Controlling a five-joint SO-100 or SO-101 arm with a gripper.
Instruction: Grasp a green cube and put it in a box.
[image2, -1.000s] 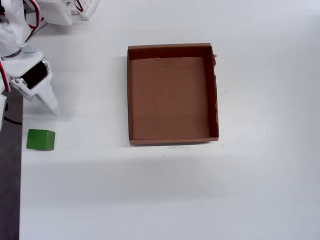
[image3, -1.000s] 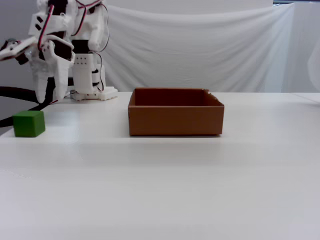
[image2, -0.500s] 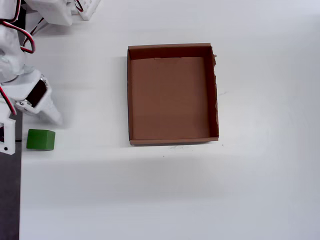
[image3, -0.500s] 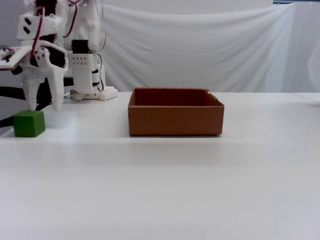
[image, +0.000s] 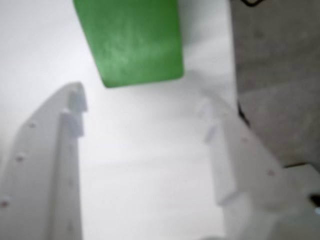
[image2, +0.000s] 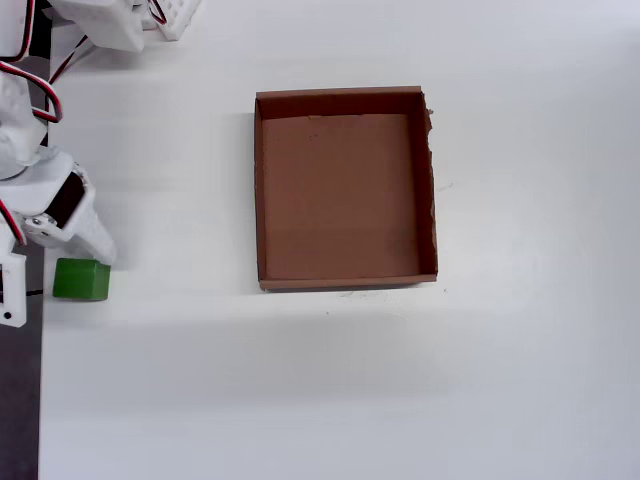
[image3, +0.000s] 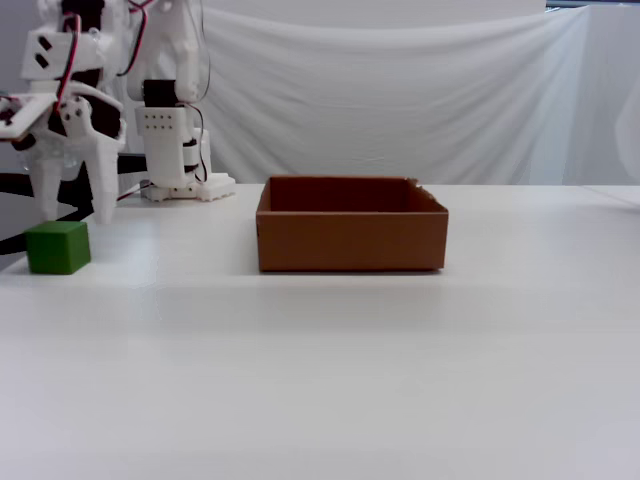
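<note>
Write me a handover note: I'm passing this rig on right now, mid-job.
Gripper: open, empty, hanging just behind the cube, fingers apart; in the wrist view the cube lies just ahead of the fingertips, not between them.
Cube: on the table at the far left of the overhead view, near the table edge.
Box: empty, mid-table.
Done: approach only.
Left: lower around the cube, close, lift, carry to the box, release.
</note>
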